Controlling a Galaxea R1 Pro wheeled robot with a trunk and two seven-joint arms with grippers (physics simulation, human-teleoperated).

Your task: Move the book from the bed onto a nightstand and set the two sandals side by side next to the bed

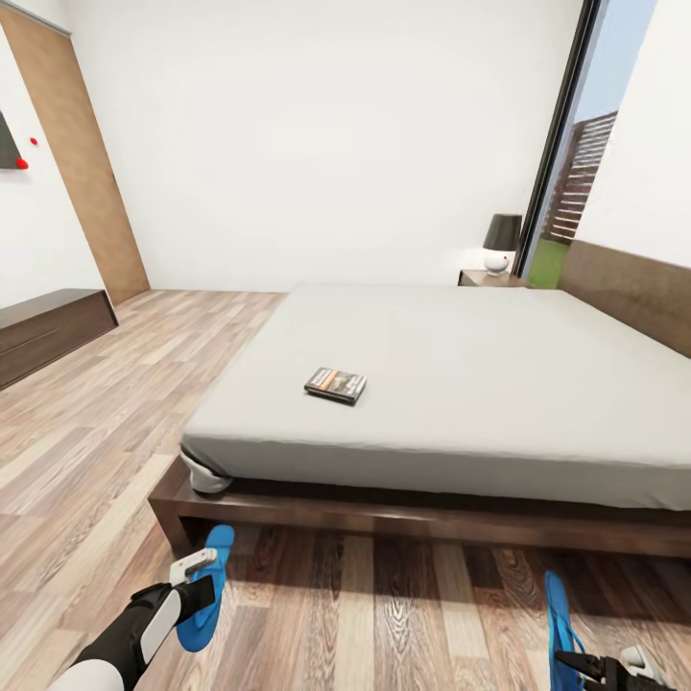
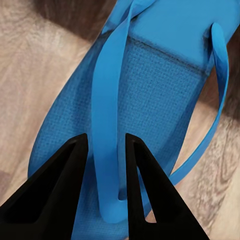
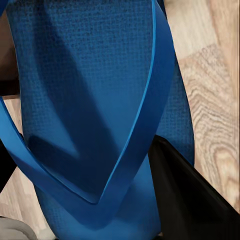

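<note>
Your left gripper straddles one strap of the left sandal, jaws narrowly parted. Your right gripper, at the right sandal, is cropped; you cannot tell its opening. The sandals are held well apart above the floor beside the bed. The book lies on the mattress; the nightstand is barely visible. Nothing finished.

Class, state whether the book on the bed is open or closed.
Closed. The book lies flat on the mattress of the bed with its cover facing up and no pages spread.
</note>
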